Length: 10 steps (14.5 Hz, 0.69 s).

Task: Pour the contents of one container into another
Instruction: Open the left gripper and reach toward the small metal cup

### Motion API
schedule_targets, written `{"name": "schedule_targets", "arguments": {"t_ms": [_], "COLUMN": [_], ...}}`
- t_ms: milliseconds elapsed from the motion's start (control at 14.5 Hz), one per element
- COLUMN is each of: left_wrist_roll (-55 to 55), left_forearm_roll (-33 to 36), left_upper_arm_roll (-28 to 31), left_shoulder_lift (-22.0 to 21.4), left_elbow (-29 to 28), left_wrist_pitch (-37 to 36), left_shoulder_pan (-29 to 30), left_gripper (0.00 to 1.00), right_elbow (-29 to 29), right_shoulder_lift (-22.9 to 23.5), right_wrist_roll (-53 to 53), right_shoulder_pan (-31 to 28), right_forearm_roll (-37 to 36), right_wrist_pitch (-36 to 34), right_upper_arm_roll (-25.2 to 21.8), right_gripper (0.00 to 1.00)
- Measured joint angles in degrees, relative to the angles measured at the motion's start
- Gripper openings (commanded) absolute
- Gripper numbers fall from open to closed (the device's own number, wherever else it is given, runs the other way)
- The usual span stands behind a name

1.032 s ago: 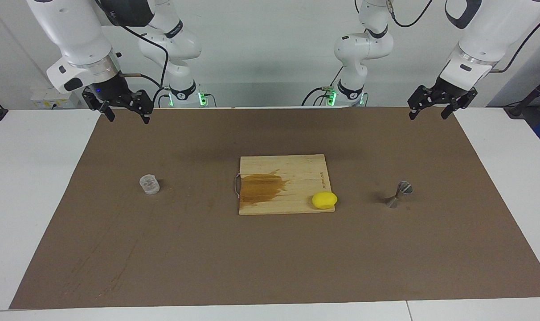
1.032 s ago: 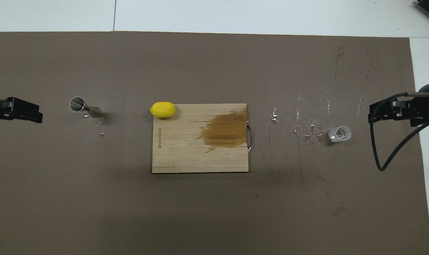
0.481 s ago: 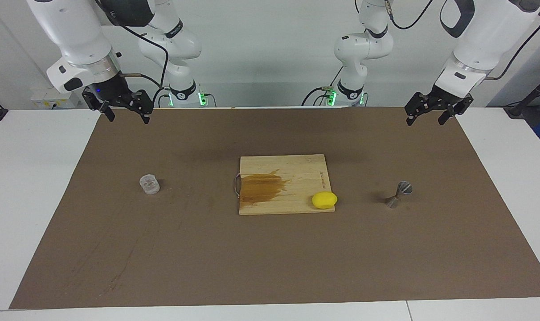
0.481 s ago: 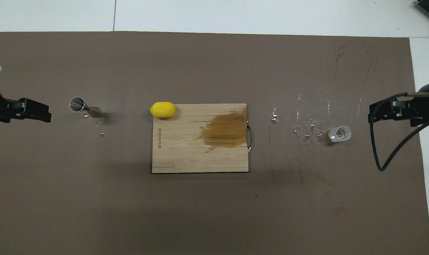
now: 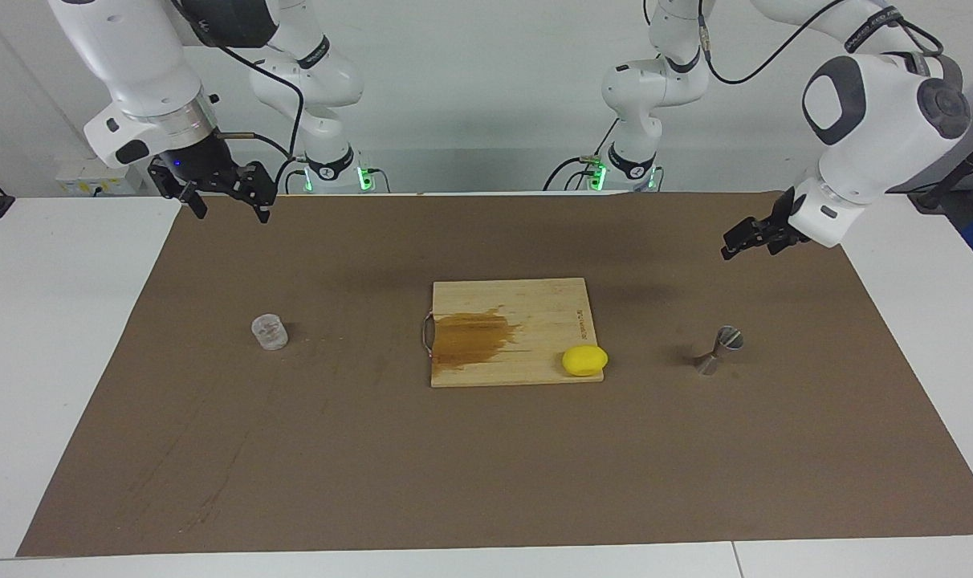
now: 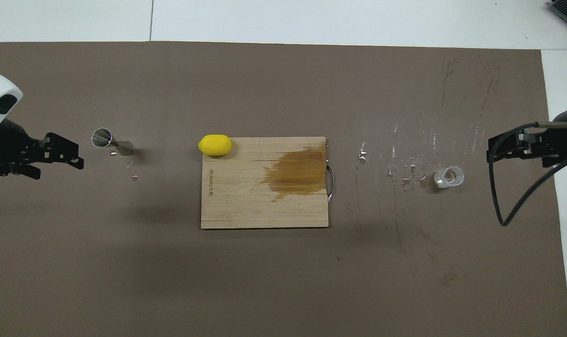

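The clear glass cup [image 5: 269,331] stands on the brown mat toward the right arm's end; it also shows in the overhead view [image 6: 448,176]. The steel jigger [image 5: 719,350] stands on the mat toward the left arm's end, and shows in the overhead view [image 6: 111,142]. My left gripper [image 5: 743,239] is open and empty, tilted, in the air over the mat beside the jigger [image 6: 70,155]. My right gripper [image 5: 225,199] [image 6: 515,150] is open and empty, high over the mat's edge, apart from the cup; that arm waits.
A wooden cutting board [image 5: 535,313] with a brown wet stain lies mid-table, a yellow lemon [image 5: 584,360] at its corner nearest the jigger. Water droplets [image 6: 405,173] lie on the mat beside the cup. The brown mat [image 5: 486,466] covers most of the white table.
My left arm has swung down and inward, and its gripper has come lower and closer to the jigger. The right arm, cup and jigger have not moved.
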Motion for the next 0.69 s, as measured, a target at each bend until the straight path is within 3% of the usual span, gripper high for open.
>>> {"name": "schedule_targets", "arguments": {"t_ms": [275, 688], "left_wrist_roll": [-16.9, -43.9], "left_forearm_roll": [-14.1, -41.2], "left_upper_arm_roll": [6.7, 11.2], "left_shoulder_lift": [1.2, 1.3], "left_elbow": [-5.1, -17.4], "left_wrist_pitch": [3.7, 17.2], "left_shoulder_pan": [0.7, 1.3], "left_gripper": [1.0, 1.0], "right_elbow": [0.0, 0.0], "right_shoulder_lift": [0.0, 0.0], "right_wrist_roll": [0.0, 0.0], "right_shoulder_pan": [0.0, 0.0], "right_forearm_roll": [0.0, 0.0], "right_wrist_pitch": [0.0, 0.0], "right_upper_arm_roll": [0.0, 0.0], "right_gripper": [1.0, 1.0]}}
